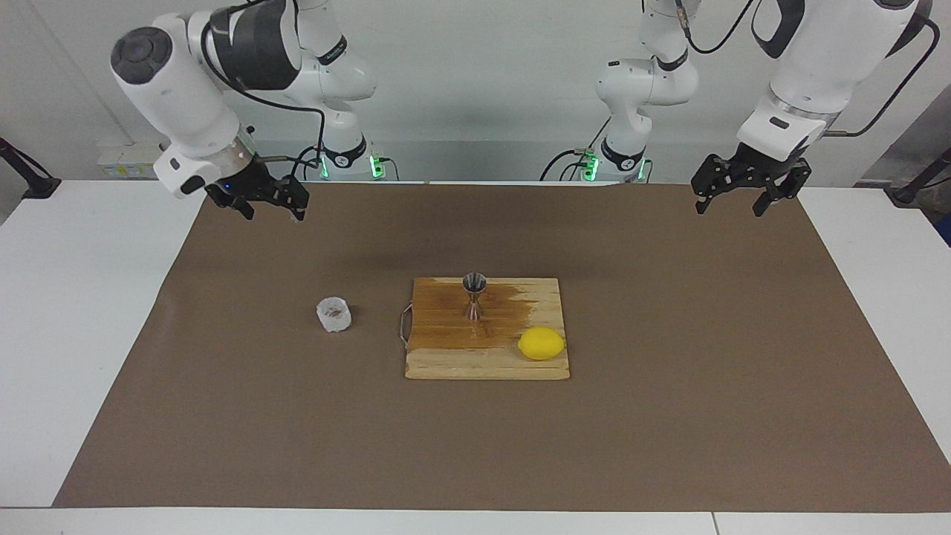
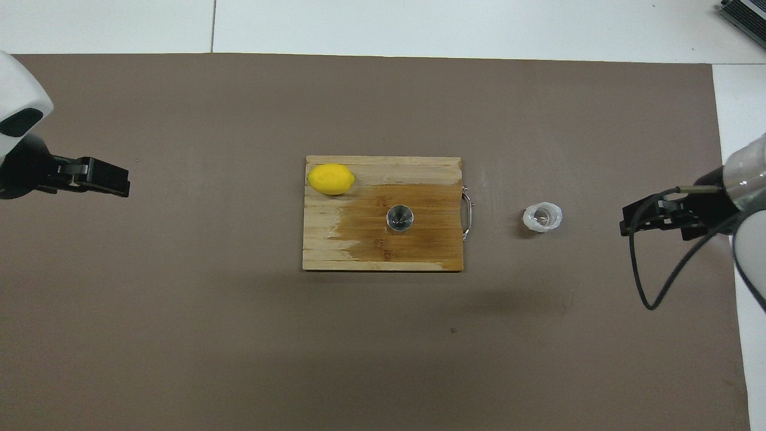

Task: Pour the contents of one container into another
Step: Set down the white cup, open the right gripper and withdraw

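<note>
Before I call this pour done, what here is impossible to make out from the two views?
- Liquid in the cup: both views, too small and translucent to judge.
- Fill level in the jigger: both views, its bowl is too small.
- Left arm above the left gripper: overhead view, cut off by the edge.
- Right arm above the right gripper: overhead view, cut off by the edge.

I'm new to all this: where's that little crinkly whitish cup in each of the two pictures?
Facing view: the crinkly cup stands on the brown mat, beside the board's metal handle.
Overhead view: the same cup, again beside that handle.
Shared landmark: the wooden board.
</note>
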Robot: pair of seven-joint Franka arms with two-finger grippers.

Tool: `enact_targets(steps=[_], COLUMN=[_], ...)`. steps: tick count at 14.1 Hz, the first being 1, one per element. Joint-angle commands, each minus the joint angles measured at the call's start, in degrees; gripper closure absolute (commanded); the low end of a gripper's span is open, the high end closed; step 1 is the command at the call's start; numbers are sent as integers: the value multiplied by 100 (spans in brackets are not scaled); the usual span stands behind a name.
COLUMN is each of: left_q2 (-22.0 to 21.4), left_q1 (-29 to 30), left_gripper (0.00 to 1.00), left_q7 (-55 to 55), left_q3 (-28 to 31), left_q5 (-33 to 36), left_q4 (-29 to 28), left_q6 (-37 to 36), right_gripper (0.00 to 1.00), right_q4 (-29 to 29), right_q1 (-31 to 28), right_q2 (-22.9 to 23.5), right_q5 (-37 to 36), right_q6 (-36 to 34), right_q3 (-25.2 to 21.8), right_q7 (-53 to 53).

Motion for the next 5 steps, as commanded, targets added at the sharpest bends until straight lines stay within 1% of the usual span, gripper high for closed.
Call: enact_targets(steps=[1, 3, 5], left_q2=[-153, -153, -153], left_q1=[52, 52, 52], left_gripper=[0, 0, 0], left_q7=[23, 23, 23], left_q3=[-38, -38, -38], left_q5=[69, 69, 69], left_q4=[-163, -163, -163], left_q6=[-32, -32, -32], right_gripper=[0, 0, 0], right_q4=[-98, -98, -89], right_q1=[-189, -216, -382], right_q2=[-238, -238, -229], right_q5=[-70, -70, -78], right_q6=[-50, -23, -15], right_q3=[46, 46, 45], right_q7=[108, 134, 108])
